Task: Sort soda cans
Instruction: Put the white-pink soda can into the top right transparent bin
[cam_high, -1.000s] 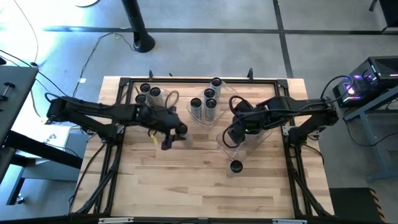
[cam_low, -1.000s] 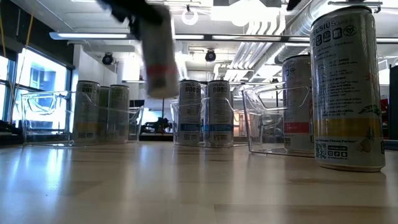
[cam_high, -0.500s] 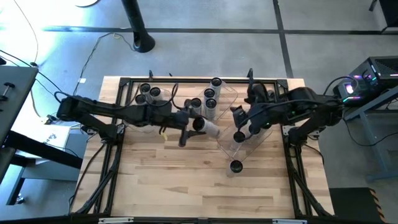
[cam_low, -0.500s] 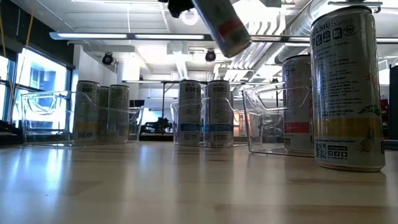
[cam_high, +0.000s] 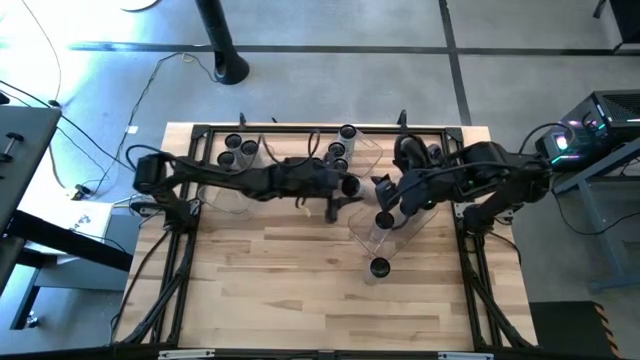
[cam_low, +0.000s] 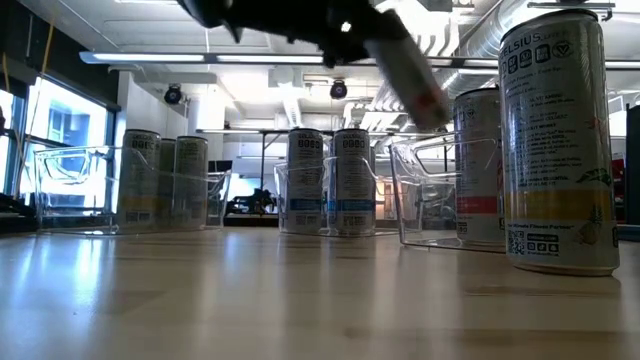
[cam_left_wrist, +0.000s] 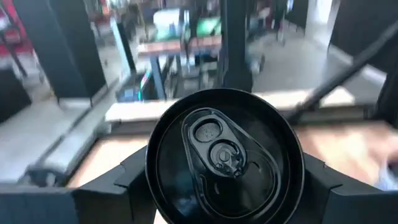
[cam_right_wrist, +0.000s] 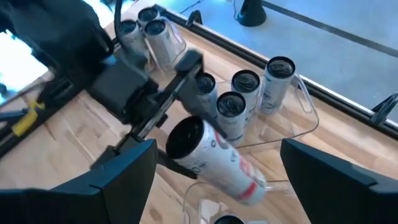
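Can (cam_right_wrist: 214, 155) tilted, clamped in left gripper (cam_high: 345, 193)

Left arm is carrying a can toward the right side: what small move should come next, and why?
Probably keep the held can tilted and carry it on to the right pincer for a handover. The left pincer grips it tilted, above the table, short of the right bin, which already holds a can. The right pincer hangs open over the same bin, so the arms are close and a slow approach seems wise.
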